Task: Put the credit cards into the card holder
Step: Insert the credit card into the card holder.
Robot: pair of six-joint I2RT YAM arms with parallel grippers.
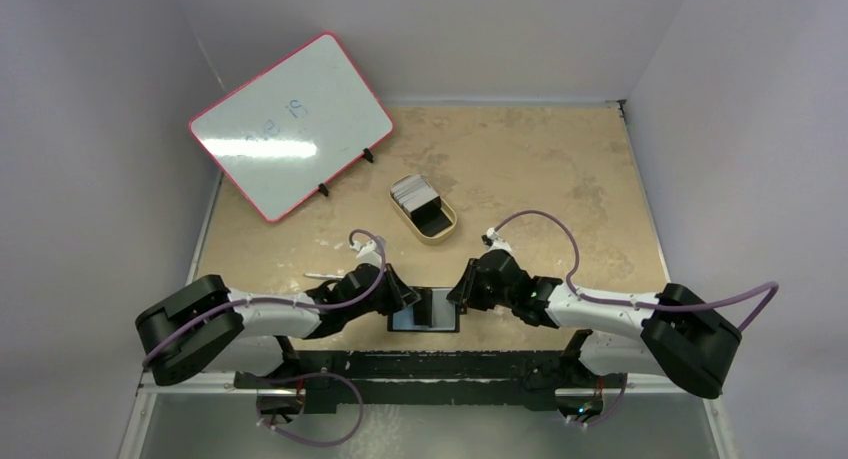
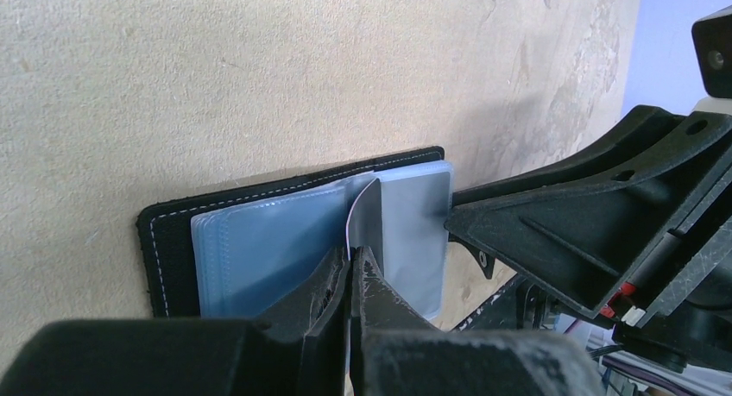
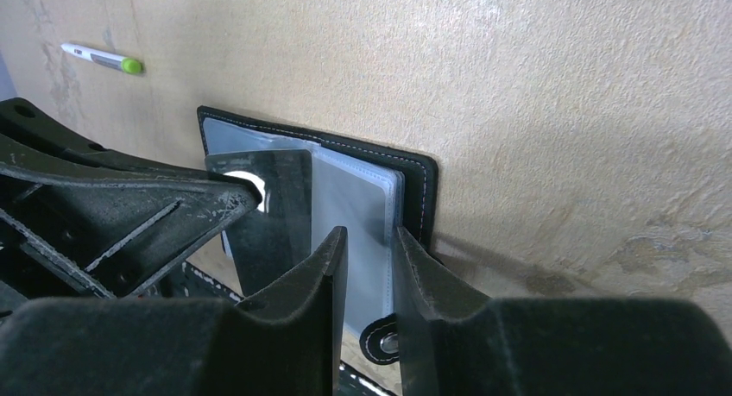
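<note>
The card holder (image 1: 425, 312) lies open flat at the table's near edge, black cover (image 2: 168, 241) outside, bluish-grey plastic sleeves (image 2: 268, 241) inside. My left gripper (image 2: 352, 256) is shut on one credit card (image 2: 369, 219), held on edge with its far end down among the sleeves near the fold. My right gripper (image 3: 369, 236) is just to the right, fingers a narrow gap apart over the holder's right-hand sleeves and cover edge (image 3: 421, 189). The snap tab (image 3: 380, 340) shows below them. The remaining credit cards (image 1: 414, 191) are stacked in the tin.
A tan oval tin (image 1: 440, 229) stands mid-table behind the holder. A pink-framed whiteboard (image 1: 290, 124) leans on stands at the back left. A silver pen (image 3: 99, 58) lies left of the holder. The table's near edge and arm bases are just in front of the holder.
</note>
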